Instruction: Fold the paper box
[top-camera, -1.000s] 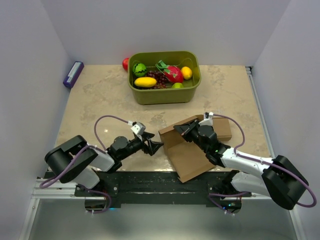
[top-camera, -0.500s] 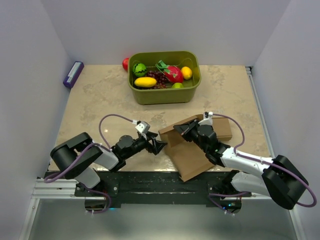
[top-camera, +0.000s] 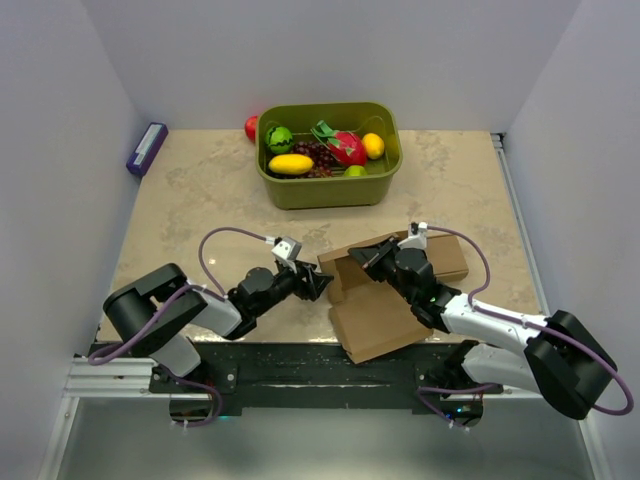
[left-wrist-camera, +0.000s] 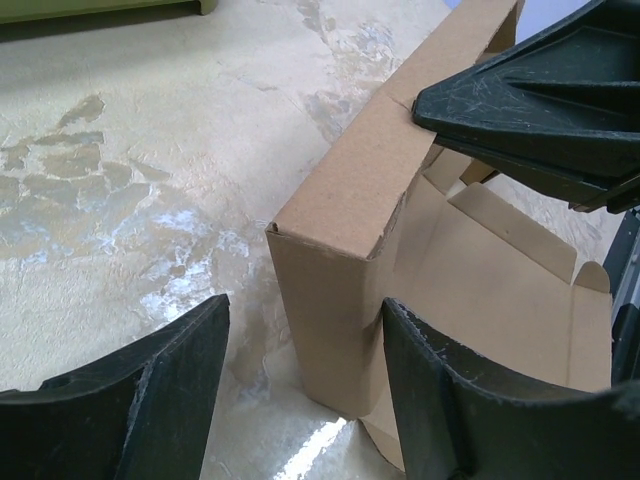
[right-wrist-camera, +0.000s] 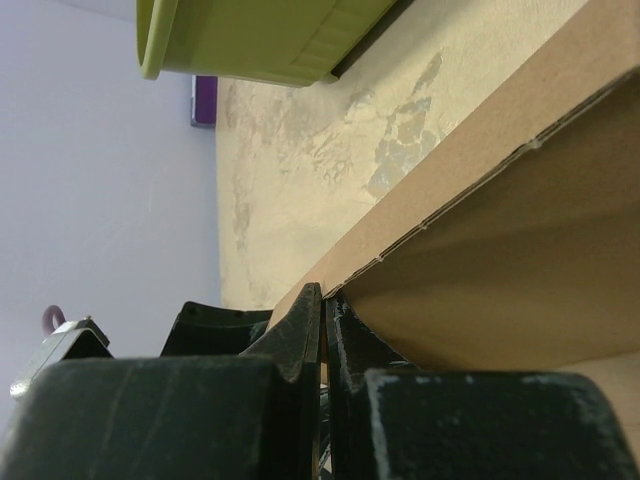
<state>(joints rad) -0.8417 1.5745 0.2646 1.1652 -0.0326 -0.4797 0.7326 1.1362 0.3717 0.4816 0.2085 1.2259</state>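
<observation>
The paper box (top-camera: 375, 318) is a wide brown cardboard piece lying near the table's front edge, with one wall raised along its far left side. My right gripper (top-camera: 365, 258) is shut on the top edge of that wall (right-wrist-camera: 470, 170), fingers pinched together at the right gripper (right-wrist-camera: 325, 312). It shows as a black claw (left-wrist-camera: 530, 90) in the left wrist view. My left gripper (top-camera: 318, 283) is open around the wall's folded corner (left-wrist-camera: 330, 300). At the left gripper (left-wrist-camera: 305, 390), the right finger (left-wrist-camera: 450, 400) touches the cardboard and the left finger (left-wrist-camera: 160, 390) stands apart from it.
A green tub (top-camera: 330, 190) of toy fruit stands at the back centre, with a red item (top-camera: 251, 127) behind its left corner. A purple block (top-camera: 147, 148) lies by the left wall. More brown cardboard (top-camera: 447, 256) sits behind my right wrist.
My left gripper has moved right onto the box's corner and its jaws have narrowed. The box's front panel has shifted a little left. The right gripper keeps its pinch.
</observation>
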